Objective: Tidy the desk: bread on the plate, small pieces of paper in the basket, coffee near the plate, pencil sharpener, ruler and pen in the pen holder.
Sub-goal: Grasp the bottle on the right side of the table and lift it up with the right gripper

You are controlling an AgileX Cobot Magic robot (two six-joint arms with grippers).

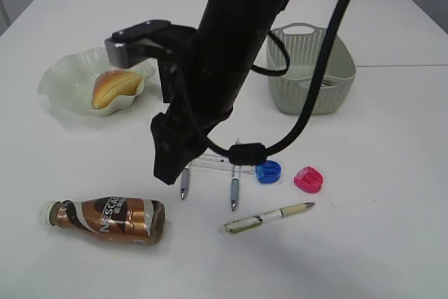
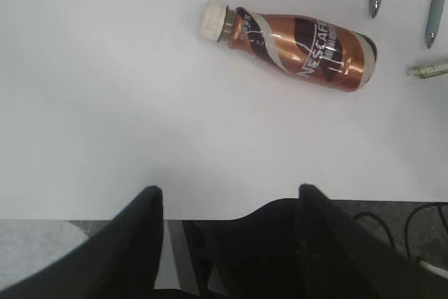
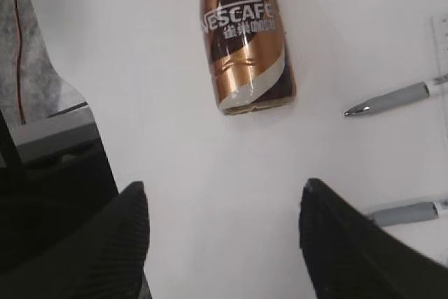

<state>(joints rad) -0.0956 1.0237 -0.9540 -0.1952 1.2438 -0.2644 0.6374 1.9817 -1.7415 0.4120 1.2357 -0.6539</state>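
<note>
- Right arm (image 1: 231,54) crossing mid-table, hiding most of ruler (image 1: 210,162) & tops of 2 grey pens (image 1: 234,192).
- Basket (image 1: 311,68) sitting far right; open table in front.
- Coffee bottle (image 1: 108,218) lying flat near front edge, cap pointing left.
- Left gripper (image 2: 227,236) & right gripper (image 3: 224,243) both gaping wide, holding nothing.

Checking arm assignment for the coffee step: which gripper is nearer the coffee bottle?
Right, judging by the wrist views. The coffee bottle lies close ahead of the open right gripper; the open left gripper sits back at the table edge, farther away.
</note>
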